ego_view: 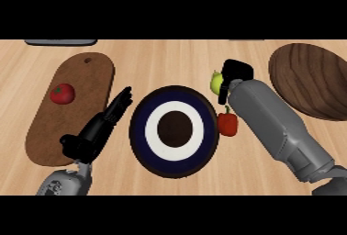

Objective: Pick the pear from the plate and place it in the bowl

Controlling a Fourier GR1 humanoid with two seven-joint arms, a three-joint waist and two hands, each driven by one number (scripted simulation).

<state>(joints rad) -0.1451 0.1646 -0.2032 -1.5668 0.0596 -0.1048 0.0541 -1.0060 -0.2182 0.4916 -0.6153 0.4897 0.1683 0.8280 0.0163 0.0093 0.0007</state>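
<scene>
A yellow-green pear [216, 81] shows just past the plate's upper right rim, with my right hand [235, 73] curled over it and hiding most of it. The round plate [174, 131], dark blue with a white ring and brown middle, lies at the view's centre with nothing on it. The dark wooden bowl [310, 80] stands at the right edge, a short way right of the hand. My left hand [102, 125] rests open between the cutting board and the plate, fingers pointing up.
A long wooden cutting board [71, 108] at the left carries a red tomato [62, 93]. A red bell pepper [227, 123] lies beside the plate's right rim, against my right forearm. A grey object [61, 42] shows at the far left top.
</scene>
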